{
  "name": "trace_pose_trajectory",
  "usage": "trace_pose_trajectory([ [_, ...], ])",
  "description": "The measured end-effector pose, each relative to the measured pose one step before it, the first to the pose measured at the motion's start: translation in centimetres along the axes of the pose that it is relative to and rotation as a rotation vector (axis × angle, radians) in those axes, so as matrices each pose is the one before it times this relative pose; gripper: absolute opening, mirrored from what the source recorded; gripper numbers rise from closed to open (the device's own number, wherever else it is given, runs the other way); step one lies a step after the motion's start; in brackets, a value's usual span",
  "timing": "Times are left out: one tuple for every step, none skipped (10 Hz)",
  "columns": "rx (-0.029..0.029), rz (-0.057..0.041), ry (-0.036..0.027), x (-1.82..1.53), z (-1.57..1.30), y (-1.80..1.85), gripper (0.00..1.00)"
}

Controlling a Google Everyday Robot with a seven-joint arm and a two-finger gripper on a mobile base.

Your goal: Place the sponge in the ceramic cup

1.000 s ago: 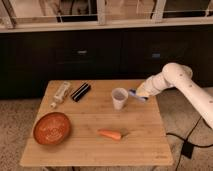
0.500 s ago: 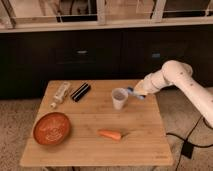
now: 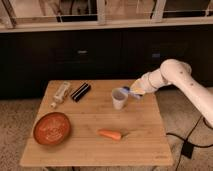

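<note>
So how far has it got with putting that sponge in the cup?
Picking up looks done: the sponge is off the table, held in the hand. Under way: the hand hovers just right of the ceramic cup, level with its rim. Left: moving the sponge over the opening and letting go, since it isn't inside yet.

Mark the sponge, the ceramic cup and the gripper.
sponge (image 3: 128,90): camera view, blue end toward the cup.
ceramic cup (image 3: 119,100): camera view, outer white wall.
gripper (image 3: 134,92): camera view, tip, just right of the cup, holding the sponge.
</note>
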Motion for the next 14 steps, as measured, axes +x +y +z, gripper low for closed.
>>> trace_pose_trajectory([
  [-0.00262,-0.01454,-0.00437,-0.501,0.009,0.079,0.00],
  [-0.00734,-0.01659,-0.00424,-0.592,0.236,0.120,0.00],
  [-0.01487,-0.02477,-0.00554,-1.098,0.601,0.174,0.00],
  [-0.01538,-0.02191,-0.00390,-0.789,0.546,0.157,0.00],
  [-0.00850,-0.01161,-0.00303,-0.260,0.211,0.108,0.00],
  [-0.00637,-0.01048,-0.00072,-0.249,0.180,0.091,0.00],
  [0.00773,0.00634,-0.00231,-0.354,0.333,-0.168,0.04],
  [0.00703,0.00687,-0.00013,0.278,-0.278,-0.221,0.13],
  [0.00479,0.00460,0.00007,0.542,-0.354,-0.107,0.21],
  [-0.00179,-0.00319,-0.00057,0.196,-0.125,-0.043,0.34],
  [-0.00178,-0.00427,-0.00154,-0.240,0.204,0.030,0.39],
  [0.00338,0.00088,-0.00206,-0.224,0.154,-0.106,0.39],
  [0.00372,0.00303,-0.00227,-0.263,0.166,-0.118,0.39],
  [0.00209,0.00251,-0.00047,0.022,-0.009,-0.043,0.39],
])
